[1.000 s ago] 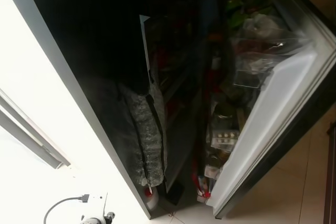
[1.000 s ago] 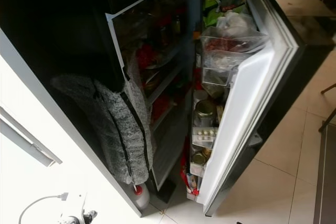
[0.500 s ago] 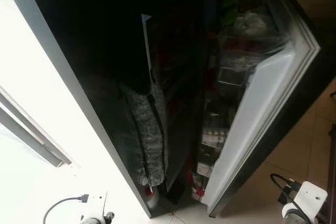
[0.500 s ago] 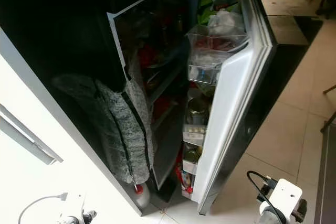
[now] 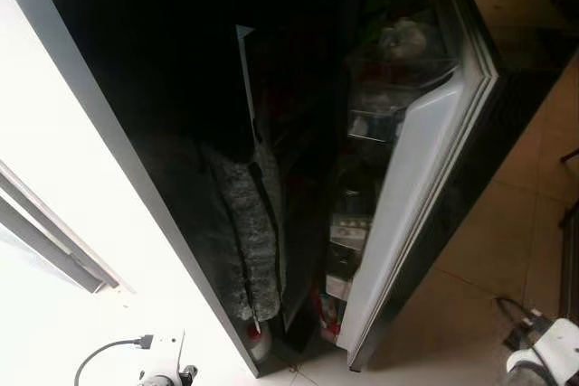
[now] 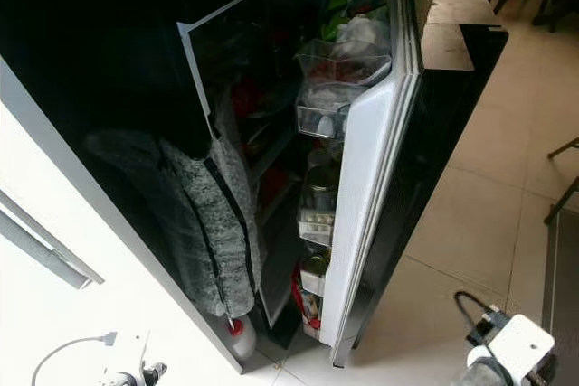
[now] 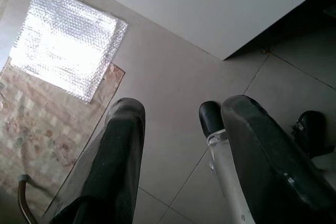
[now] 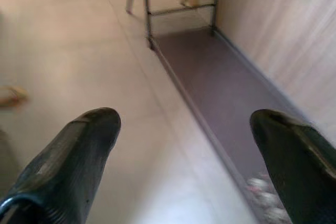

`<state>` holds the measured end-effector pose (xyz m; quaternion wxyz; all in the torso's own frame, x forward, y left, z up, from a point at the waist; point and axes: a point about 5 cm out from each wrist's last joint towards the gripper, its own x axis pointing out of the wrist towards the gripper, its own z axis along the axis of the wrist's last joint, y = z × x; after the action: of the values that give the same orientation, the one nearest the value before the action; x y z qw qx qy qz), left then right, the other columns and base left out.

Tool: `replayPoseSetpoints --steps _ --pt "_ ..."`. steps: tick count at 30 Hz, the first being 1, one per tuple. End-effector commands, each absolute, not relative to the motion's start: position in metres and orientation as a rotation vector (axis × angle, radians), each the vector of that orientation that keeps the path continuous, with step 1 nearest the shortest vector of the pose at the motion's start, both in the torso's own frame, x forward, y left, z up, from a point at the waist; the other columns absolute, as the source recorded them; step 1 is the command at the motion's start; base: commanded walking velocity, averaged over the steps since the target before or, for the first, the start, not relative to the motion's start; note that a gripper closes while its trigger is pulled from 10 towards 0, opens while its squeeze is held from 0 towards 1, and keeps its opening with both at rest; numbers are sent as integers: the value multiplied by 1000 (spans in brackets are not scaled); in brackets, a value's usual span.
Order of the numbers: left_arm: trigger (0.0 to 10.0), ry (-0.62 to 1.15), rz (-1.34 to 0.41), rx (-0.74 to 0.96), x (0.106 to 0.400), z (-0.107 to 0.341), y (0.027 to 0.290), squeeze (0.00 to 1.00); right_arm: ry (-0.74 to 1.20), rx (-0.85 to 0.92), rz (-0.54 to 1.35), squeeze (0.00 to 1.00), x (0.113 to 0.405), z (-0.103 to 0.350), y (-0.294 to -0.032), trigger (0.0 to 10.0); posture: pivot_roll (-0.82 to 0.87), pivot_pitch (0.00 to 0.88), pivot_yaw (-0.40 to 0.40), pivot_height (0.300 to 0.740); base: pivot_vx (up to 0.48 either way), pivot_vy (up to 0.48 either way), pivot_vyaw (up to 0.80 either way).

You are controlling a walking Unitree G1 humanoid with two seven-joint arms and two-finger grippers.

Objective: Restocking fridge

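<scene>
Two grippers hang spread and empty over pale floor tiles: the right gripper (image 8: pixel 184 145) above bare tile beside a dark mat, the left gripper (image 7: pixel 178 129) near a silvery bubble-foil sheet (image 7: pixel 68 45). The right one, I'd judge, is nearer the fridge door (image 6: pixel 362 214), forward and to its left. That tall white slab stands ajar, long axis upright, its clear plastic bins (image 6: pixel 339 65) crowded with jars and bags. Beyond, a grey knitted cloth (image 6: pixel 222 223) drapes the glossy black cabinet.

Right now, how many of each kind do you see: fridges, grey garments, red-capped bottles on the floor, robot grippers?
Fridge: 1
Grey garment: 1
Red-capped bottle: 1
Grippers: 2, the left gripper and the right gripper
Total: 5
</scene>
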<state>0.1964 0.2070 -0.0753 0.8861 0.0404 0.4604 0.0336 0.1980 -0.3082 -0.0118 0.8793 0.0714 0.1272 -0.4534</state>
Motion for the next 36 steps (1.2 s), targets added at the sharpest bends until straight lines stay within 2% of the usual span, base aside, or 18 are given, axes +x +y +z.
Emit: replayPoseSetpoints --steps 1,9,16,19,21,25,28,36 --pt "10000 976 72 91 193 -77 211 0 194 186 -929 0 207 -2 -309 10000 -232 28 51 740 0 0 0" --pt "10000 975 62 98 193 -77 211 0 56 268 -996 0 217 20 -328 10000 -229 29 54 740 0 0 0" --pt "10000 977 58 101 193 -76 211 0 53 309 -958 0 215 24 -341 10000 -232 30 56 740 0 0 0" --pt "10000 976 55 104 193 -76 211 0 98 349 -849 0 218 20 -341 10000 -233 30 56 740 0 0 0" --pt "10000 975 57 106 193 -76 211 0 201 293 -684 0 223 14 -335 10000 -236 32 58 740 0 0 0" --pt "10000 974 61 109 194 -76 211 0 243 257 -505 0 229 14 -328 10000 -234 32 59 740 0 0 0" --pt "10000 973 67 108 194 -76 212 0 221 221 -437 0 235 21 -327 10000 -233 26 60 740 0 0 0" --pt "10000 973 68 110 194 -76 212 0 201 288 -366 0 245 27 -323 10000 -228 27 63 740 0 0 0"
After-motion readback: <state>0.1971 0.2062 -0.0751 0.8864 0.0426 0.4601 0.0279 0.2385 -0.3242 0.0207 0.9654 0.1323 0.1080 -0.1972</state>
